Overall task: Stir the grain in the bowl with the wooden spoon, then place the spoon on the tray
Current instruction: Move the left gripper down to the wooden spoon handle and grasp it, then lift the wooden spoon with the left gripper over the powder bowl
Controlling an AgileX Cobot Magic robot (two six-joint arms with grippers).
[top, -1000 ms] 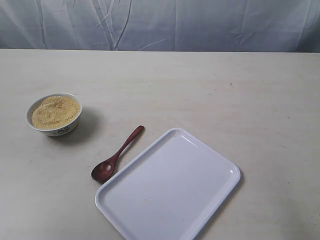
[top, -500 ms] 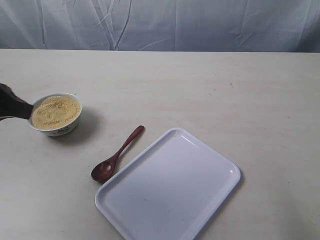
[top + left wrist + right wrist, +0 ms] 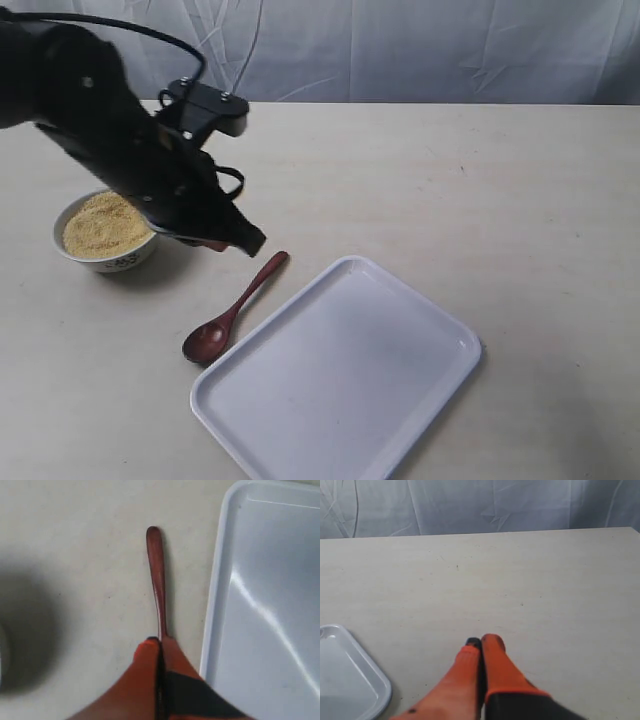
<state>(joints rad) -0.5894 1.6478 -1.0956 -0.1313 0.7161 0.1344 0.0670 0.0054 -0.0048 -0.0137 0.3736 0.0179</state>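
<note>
At the left of the exterior view the bowl (image 3: 108, 238) sits on the surface (image 3: 450, 190) with the grain (image 3: 105, 225) mounded almost to its rim and nothing standing in it, so stirring has not begun.

Just right of the bowl, the left arm reaches in from the upper left. The left end effector (image 3: 250, 242) hangs above the surface near the upper end of the wooden spoon (image 3: 235, 308). Its fingers (image 3: 147, 665) are pressed together and hold nothing. It would have to open before it can take the handle, so this looks like an approach rather than a grasp. In the left wrist view the handle (image 3: 157, 575) lines up with the closed fingers, which hide the scoop end.

The spoon lies flat on the surface, left of centre, between bowl and tray and touching neither as far as I can tell. Its long axis runs diagonally: scoop at the lower left, handle pointing to the upper right, roughly parallel to the tray's nearest long edge. That leaves the slim handle as the free part to pick up.

The tray (image 3: 340, 375) fills the lower centre, turned at an angle, with nothing on it, ready to receive the spoon.

The right end effector (image 3: 481, 644), seen only from its own wrist, is also closed and holds nothing. It is over bare surface beside a tray corner (image 3: 350, 680), apparently parked out of the way.
</note>
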